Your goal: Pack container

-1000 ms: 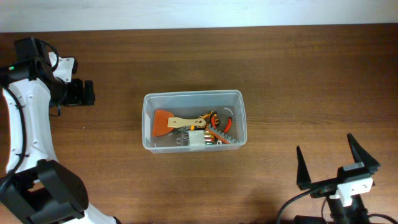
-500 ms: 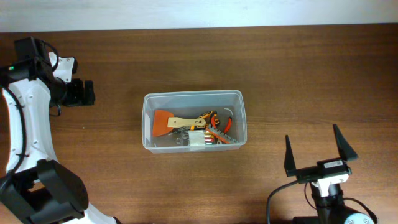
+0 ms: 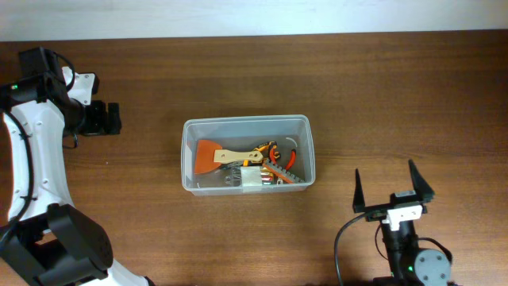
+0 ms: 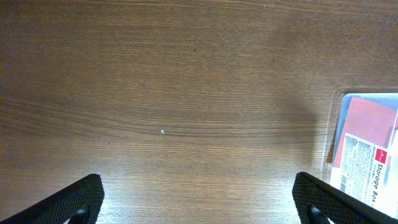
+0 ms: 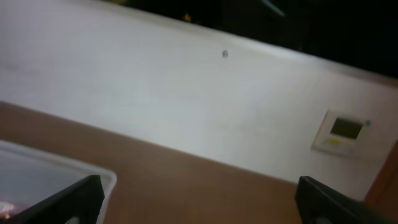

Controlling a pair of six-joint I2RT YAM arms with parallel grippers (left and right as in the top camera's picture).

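The container (image 3: 246, 127), a clear plastic tub, stands in the middle of the table. Inside lie an orange scraper (image 3: 208, 152) with a pale handle, orange-handled pliers (image 3: 286, 156) and other small tools. My left gripper (image 3: 105, 118) hovers at the far left, pointing down at the table, open with nothing between its fingers. In the left wrist view the left gripper (image 4: 199, 190) is over bare wood, with the container's labelled end (image 4: 367, 155) at the right edge. My right gripper (image 3: 394, 193) stands open at the front right, empty. The blurred right wrist view has the right gripper (image 5: 199, 193) and the container's corner (image 5: 93, 173).
The brown wooden table (image 3: 397, 95) runs up to a pale wall (image 3: 254, 16) at the back. The white left arm (image 3: 32, 159) reaches along the table's left side. A wall panel (image 5: 342, 130) shows in the right wrist view.
My right gripper has shifted left and swung round, still open. The left arm, the container and its contents have not moved.
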